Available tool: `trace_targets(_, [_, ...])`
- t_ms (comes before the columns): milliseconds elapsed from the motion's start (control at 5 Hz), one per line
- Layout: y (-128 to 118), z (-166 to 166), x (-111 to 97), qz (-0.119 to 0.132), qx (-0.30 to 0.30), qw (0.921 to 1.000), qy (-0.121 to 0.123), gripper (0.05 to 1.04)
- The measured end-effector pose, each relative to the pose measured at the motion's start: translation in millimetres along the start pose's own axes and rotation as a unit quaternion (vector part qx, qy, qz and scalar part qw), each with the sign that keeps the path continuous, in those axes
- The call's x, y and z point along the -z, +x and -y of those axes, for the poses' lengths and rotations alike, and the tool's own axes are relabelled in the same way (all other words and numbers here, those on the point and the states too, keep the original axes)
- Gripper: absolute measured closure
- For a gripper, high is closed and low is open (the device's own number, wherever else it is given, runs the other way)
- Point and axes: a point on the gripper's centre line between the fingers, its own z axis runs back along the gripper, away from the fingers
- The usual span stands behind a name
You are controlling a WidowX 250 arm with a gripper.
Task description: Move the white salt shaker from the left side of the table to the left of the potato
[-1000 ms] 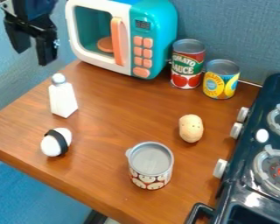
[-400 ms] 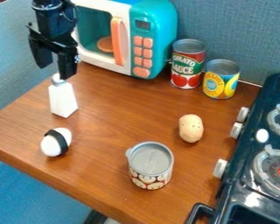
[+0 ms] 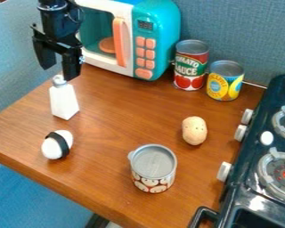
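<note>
White bottle (image 3: 64, 102) stands upright, long axis vertical, cap (image 3: 59, 80) upward, near the released tool (image 3: 59, 73).

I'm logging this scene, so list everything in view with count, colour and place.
White bottle: 1, white with grey cap, upright at the table's left
Banded egg-shaped item: 1, white with black band, front left
Patterned can: 1, silver with red-and-white print, front middle
Potato-like item: 1, tan, between patterned can and stove
Labelled cans: 2, one red and green, one yellow and blue, back right
Toy microwave: 1, teal and white, back
Disc: 1, orange, inside microwave
Stove: 1, black with white knobs, right edge
Table: 1, brown, centre
Robot arm: 1, black, upper left
End effector: 1, black, by the bottle's cap
</note>
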Motion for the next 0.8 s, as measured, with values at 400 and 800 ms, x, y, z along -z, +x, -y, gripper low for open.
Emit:
trace_targets(400, [4.6, -3.0, 8.1, -0.014, -0.003, 0.9999, -0.004, 0.083])
trace_targets(800, [4.2, -15.7, 20.7, -0.036, -0.018, 0.9992, -0.001, 0.083])
